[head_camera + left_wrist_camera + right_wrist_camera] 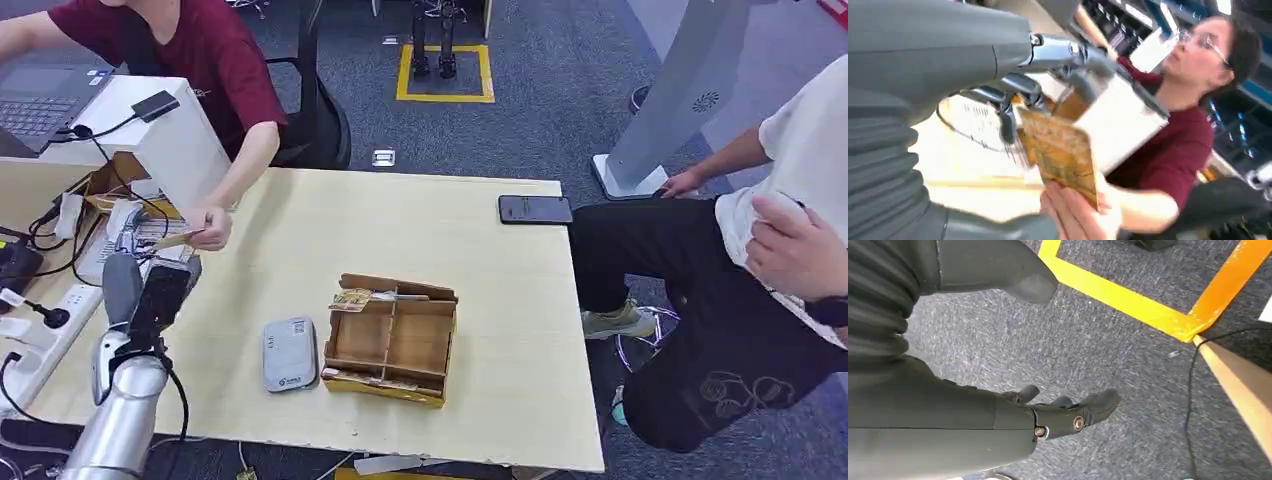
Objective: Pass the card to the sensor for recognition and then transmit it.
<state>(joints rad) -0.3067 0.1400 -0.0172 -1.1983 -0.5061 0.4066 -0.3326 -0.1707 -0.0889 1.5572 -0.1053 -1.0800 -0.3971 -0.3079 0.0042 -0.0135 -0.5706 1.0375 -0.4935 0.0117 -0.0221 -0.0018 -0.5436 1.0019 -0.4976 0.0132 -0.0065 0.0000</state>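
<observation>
The robot's left hand (150,285) is raised over the left edge of the pale wooden table (500,400), its dark fingers (1007,120) loosely spread and pointing toward the person in the dark red shirt (215,55) who sits at the far left. That person's hand (210,228) holds the brown patterned card (1060,150) by its lower edge. In the left wrist view the card's upper corner lies right against the robot's fingertips, but whether they pinch it or merely touch it cannot be told from the blurred picture. The right hand (1063,415) hangs over the grey carpet (1098,340) near a yellow floor marking (1128,300), fingers apart and gently curled, holding nothing. On the table, the flat grey sensor pad (290,354) lies just left of the brown cardboard divided box (392,340). A black phone (535,209) rests near the far right edge. A second person in a white shirt (790,180) sits at the right.
</observation>
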